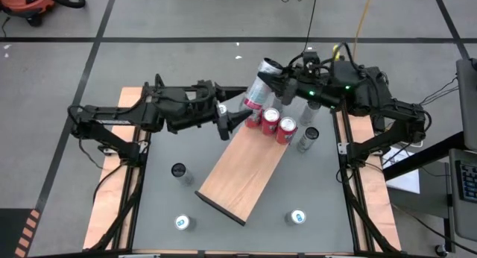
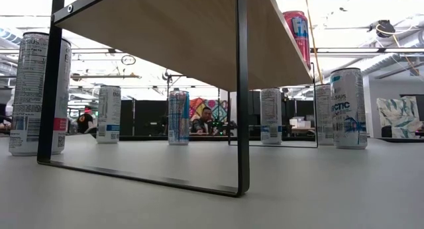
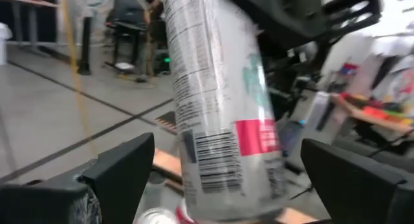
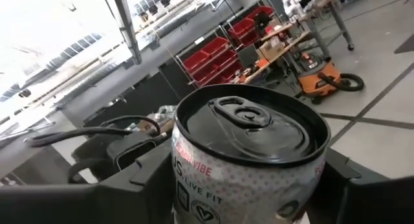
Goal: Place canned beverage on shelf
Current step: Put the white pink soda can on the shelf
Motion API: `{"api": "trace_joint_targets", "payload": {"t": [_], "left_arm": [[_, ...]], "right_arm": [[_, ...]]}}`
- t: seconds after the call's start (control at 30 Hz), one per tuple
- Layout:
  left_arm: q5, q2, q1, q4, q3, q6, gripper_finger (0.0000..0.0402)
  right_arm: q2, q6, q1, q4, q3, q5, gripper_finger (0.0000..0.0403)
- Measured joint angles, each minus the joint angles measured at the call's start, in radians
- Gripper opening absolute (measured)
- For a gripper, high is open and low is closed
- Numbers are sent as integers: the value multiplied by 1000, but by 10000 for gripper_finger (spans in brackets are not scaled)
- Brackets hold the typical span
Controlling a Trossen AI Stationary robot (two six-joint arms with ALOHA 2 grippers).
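Note:
The shelf (image 1: 242, 168) is a light-brown board on black frames, lying slantwise mid-table; the low view shows its underside (image 2: 179, 30). Three red cans (image 1: 278, 124) stand on its far end. My right gripper (image 1: 277, 80) is shut on a silver can with a pink band (image 1: 258, 86), tilted above the shelf's far end. This can also shows in the left wrist view (image 3: 220, 114) and the right wrist view (image 4: 249, 140). My left gripper (image 1: 227, 125) is open at the shelf's far left corner. In the left wrist view its fingers (image 3: 123, 172) stand wide on either side of the can, touching nothing. My right gripper pinches the silver can's side wall just below its top rim (image 4: 187, 179) between its two fingers. The fingers come level from the table's right side and lie across the can. The can is lifted clear of the shelf and tilted, its top (image 1: 268, 65) toward the far edge.
Several more cans stand on the grey table: one left of the shelf (image 1: 179, 171), two near the front edge (image 1: 184, 223) (image 1: 297, 217), and some to the right of the shelf's far end (image 1: 308, 139). A person (image 2: 207, 120) sits in the room beyond.

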Motion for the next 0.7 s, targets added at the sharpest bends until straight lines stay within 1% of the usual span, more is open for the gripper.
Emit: {"api": "trace_joint_targets", "payload": {"t": [0.1,0.33,0.4,0.5,0.7], "left_arm": [[-30,4,0,-50,0,10,393],[-33,12,3,-124,0,9,393],[-41,12,3,-137,1,9,386],[-52,13,3,-152,1,3,364],[-62,13,10,-188,1,-74,295]], "right_arm": [[20,3,0,0,0,1,224],[66,38,0,7,0,1,224],[77,48,0,9,0,1,224],[88,51,0,8,0,2,224],[97,48,-1,7,0,15,224]]}}
